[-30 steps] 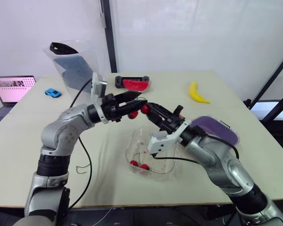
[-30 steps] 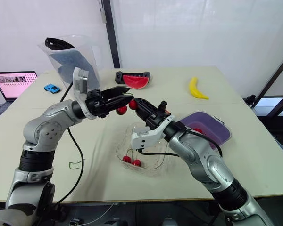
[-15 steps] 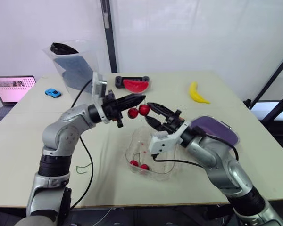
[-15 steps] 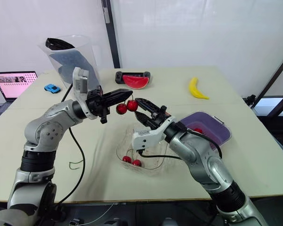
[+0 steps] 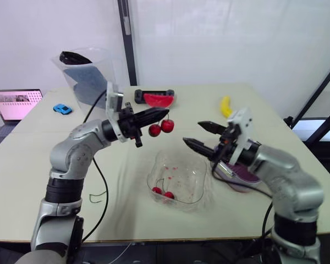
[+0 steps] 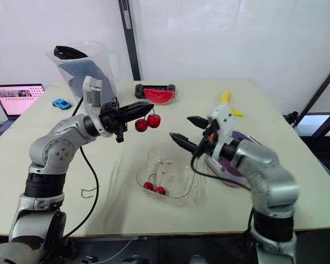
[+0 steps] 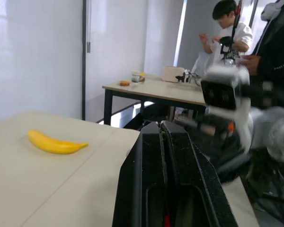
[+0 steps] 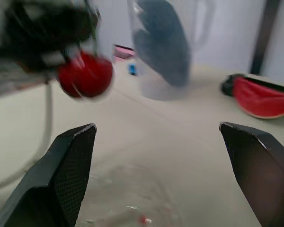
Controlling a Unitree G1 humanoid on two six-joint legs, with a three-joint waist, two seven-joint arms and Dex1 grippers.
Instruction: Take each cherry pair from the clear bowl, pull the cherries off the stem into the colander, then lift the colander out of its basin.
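The left gripper [image 6: 148, 108] pinches a red cherry pair [image 6: 148, 121] by its stem, left of the wide-open right gripper [image 6: 181, 127], beyond the clear plastic bowl [image 6: 176, 170].

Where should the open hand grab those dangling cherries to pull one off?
Probably pinch the round cherry nearest the right gripper, around its middle. The cherry pair hangs free below the shut left gripper, so come in level from the right.

No lettering, brand, number or sign can be read on anything here. The laptop [image 5: 15, 103], at ten o'clock in the head view, shows a pink-toned screen with rows of small content, too small to make out. The white plates on the robot's wrists carry no legible marking.
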